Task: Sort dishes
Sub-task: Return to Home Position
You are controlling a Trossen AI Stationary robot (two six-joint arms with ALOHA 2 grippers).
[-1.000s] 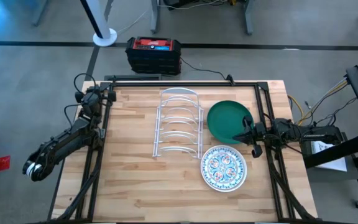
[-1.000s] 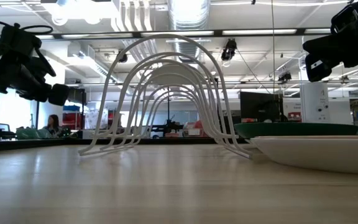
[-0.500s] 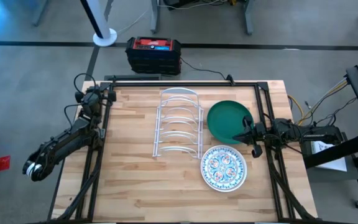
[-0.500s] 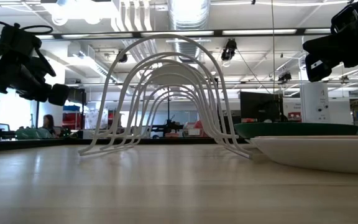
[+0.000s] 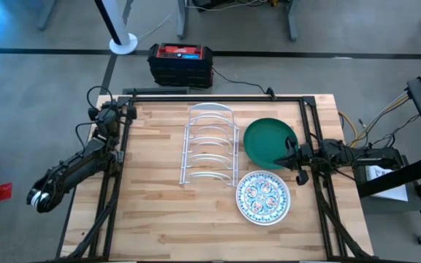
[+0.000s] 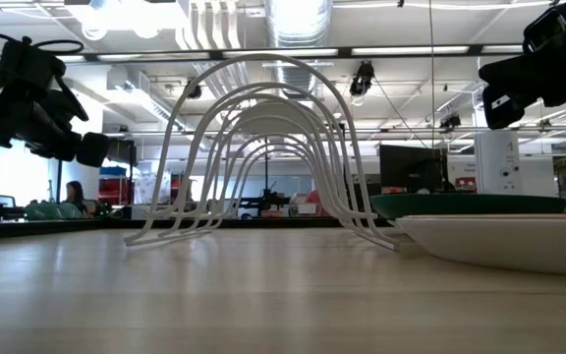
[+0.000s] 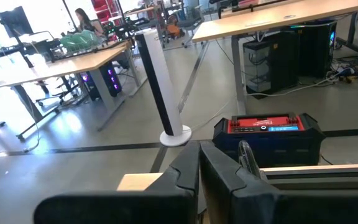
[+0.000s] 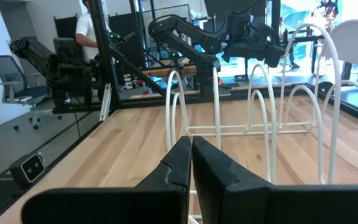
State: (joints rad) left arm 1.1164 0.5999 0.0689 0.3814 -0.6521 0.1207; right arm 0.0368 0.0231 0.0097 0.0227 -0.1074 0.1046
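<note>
The green plate (image 5: 267, 139) lies flat at centre right, the flowered plate (image 5: 263, 197) just below it. The right gripper (image 5: 282, 160) hangs clenched and empty between them; the left gripper (image 5: 112, 111) sits clenched at upper left.

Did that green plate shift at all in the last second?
No. The green plate sits at the same spot beside the wire rack.

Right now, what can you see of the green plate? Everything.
The green plate is round, solid green, with a raised rim and nothing on it. It lies flat on the wooden table, right of the wire rack, beside the patterned plate. The right end effector hangs above its edge, shut, not touching.
</note>
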